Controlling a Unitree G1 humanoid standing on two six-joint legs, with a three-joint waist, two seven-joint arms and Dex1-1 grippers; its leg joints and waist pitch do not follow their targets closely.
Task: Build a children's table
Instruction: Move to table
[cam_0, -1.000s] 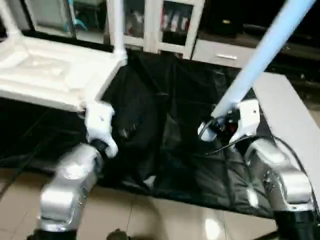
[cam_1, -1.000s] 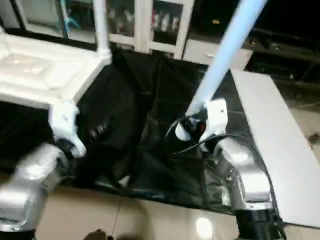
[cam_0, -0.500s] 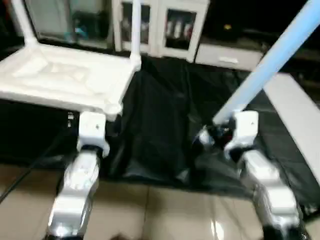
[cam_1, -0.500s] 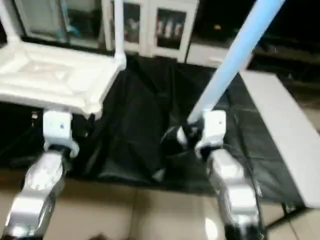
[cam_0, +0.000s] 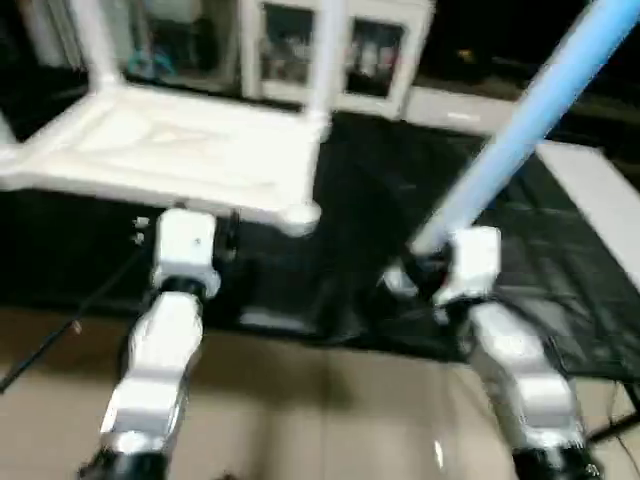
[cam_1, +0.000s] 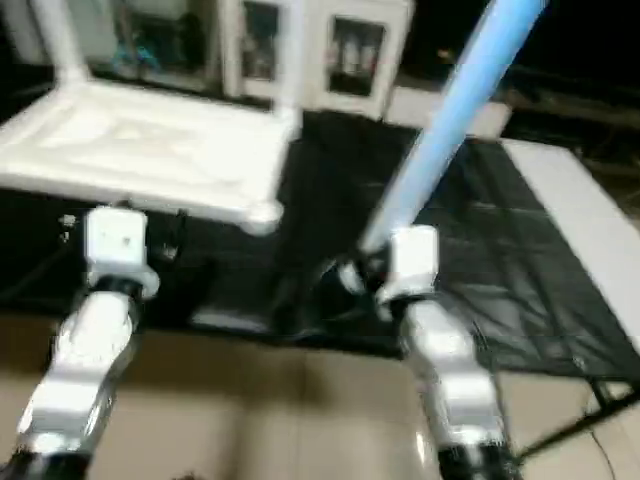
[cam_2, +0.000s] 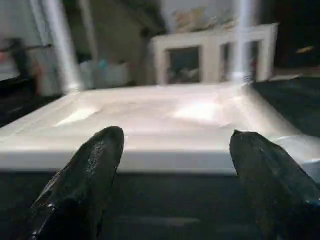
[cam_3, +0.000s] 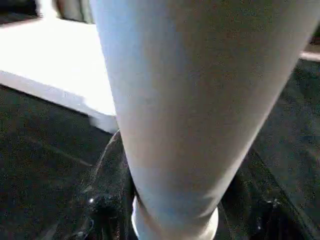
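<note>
Since the earlier frame, our left gripper (cam_2: 172, 165) has squared up before the tabletop (cam_0: 190, 150), fingers wide and empty. Our right gripper (cam_0: 425, 270) clamps a tube leg (cam_0: 530, 110), which slants upward.

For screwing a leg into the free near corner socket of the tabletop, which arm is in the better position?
Right, probably. The right tool already holds a leg. The left tool is open and empty, facing the tabletop edge, so it could steady it.
</note>
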